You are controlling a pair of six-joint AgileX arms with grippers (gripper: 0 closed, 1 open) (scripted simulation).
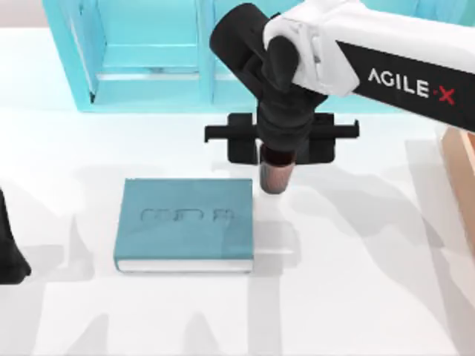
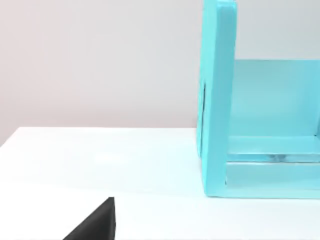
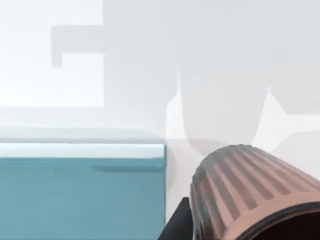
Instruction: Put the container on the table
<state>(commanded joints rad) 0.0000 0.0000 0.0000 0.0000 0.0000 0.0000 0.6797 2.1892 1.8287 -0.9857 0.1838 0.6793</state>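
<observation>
Where "AGILE·X" marks the arm, right hand (image 1: 279, 159) grips container (image 1: 276, 176) — beside book (image 1: 185, 221).

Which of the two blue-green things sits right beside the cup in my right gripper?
The teal book, flat on the table; the container in the right gripper is just off its corner. The blue shelf cabinet stands farther back.

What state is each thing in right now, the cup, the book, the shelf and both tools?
Container: upright in the right tool, beside the book.
Right tool: shut on the container, above the table.
Book: closed, flat on the table.
Shelf cabinet: standing, open-fronted.
Left tool: parked at the table's left edge.
</observation>
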